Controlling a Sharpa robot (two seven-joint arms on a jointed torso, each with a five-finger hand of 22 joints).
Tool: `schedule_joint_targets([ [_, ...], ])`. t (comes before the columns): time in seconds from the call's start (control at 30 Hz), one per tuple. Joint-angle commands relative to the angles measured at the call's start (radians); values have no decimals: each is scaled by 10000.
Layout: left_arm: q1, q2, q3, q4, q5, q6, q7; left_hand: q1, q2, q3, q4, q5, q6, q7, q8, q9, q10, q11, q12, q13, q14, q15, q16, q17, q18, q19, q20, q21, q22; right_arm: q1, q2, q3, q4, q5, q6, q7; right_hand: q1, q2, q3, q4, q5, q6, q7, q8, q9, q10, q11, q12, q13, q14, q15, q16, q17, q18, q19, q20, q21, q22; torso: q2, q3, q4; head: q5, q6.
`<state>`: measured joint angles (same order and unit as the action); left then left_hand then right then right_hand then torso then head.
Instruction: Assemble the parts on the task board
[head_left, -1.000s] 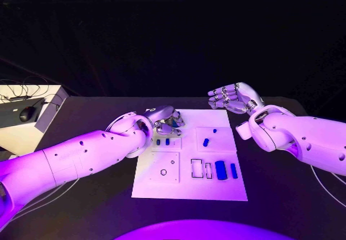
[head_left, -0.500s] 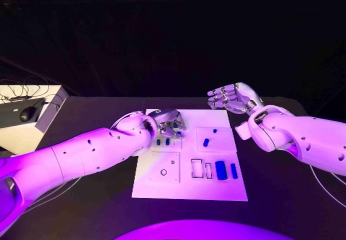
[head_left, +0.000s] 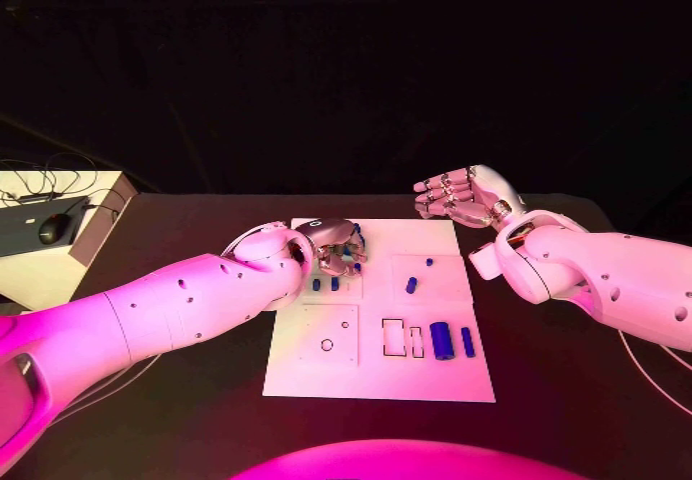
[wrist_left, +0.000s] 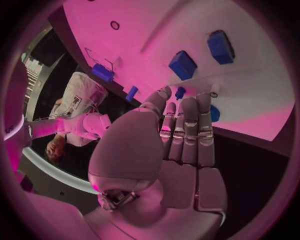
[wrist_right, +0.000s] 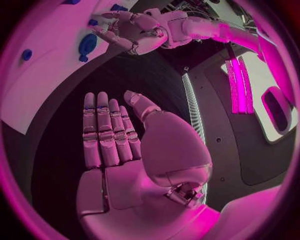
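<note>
The white task board (head_left: 378, 370) lies mid-table with blue parts on it: two short ones (head_left: 326, 284) near my left hand, two pegs (head_left: 411, 285) to their right, and two long bars (head_left: 441, 342) nearer me. My left hand (head_left: 339, 250) hovers over the board's far left corner. Its thumb and fingers are part open above a small blue part (wrist_left: 180, 92) on the board (wrist_left: 250, 65), beside two blue blocks (wrist_left: 182, 65). My right hand (head_left: 462, 198) hangs off the board's far right corner, fingers (wrist_right: 106, 135) straight and apart, holding nothing.
A white box (head_left: 58, 235) with a black mouse and cables sits at the table's left edge. Bare black table (head_left: 562, 400) surrounds the board on the right and near sides.
My left hand has drawn slightly back toward the board's far left corner with its fingers still part open. The right hand has stayed still.
</note>
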<state>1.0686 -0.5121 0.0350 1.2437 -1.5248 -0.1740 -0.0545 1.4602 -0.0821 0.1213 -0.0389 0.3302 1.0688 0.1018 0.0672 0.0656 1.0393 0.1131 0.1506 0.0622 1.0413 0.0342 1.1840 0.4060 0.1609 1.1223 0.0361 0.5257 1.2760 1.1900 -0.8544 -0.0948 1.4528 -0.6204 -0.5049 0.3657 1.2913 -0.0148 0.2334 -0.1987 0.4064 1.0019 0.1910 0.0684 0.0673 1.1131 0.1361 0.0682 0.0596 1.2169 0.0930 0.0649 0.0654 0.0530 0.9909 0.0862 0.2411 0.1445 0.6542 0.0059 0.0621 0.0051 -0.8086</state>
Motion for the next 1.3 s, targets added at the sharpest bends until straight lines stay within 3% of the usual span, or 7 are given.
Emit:
schedule_joint_targets([
  [0.03,14,43,1,-21,-133,-44,-41,1,-38,154,9,-34,46,20,-60,-17,84,20,-103,-14,-49,55,68,-60,163,60,8,45,61,-2,7,6,13,-33,91,129,-9,-84,18,50,10,10,60,-53,-11,-10,35,-22,-16,-8,58,-34,-9,25,-75,7,30,0,1,0,-6,-2,11],
  [0.97,39,433,-25,-553,-16,536,-187,-174,-87,942,-50,-43,91,129,-54,-22,362,74,-521,-13,-180,109,437,-393,288,48,105,53,471,-2,6,6,60,-32,102,123,3,-98,30,77,18,17,53,-52,-10,-9,35,-21,-16,-1,56,-32,-7,32,-74,11,30,-31,8,10,-3,-43,-41],
  [1.3,39,429,-41,-609,-18,662,-204,-135,-7,1080,-133,-41,274,114,-53,-20,642,-26,-490,-12,-129,36,572,-389,293,83,68,168,508,-1,-1,6,75,-32,96,127,3,-98,30,77,18,17,53,-52,-10,-9,35,-21,-16,-1,56,-32,-7,32,-74,11,30,-31,-4,10,1,-59,-61],
])
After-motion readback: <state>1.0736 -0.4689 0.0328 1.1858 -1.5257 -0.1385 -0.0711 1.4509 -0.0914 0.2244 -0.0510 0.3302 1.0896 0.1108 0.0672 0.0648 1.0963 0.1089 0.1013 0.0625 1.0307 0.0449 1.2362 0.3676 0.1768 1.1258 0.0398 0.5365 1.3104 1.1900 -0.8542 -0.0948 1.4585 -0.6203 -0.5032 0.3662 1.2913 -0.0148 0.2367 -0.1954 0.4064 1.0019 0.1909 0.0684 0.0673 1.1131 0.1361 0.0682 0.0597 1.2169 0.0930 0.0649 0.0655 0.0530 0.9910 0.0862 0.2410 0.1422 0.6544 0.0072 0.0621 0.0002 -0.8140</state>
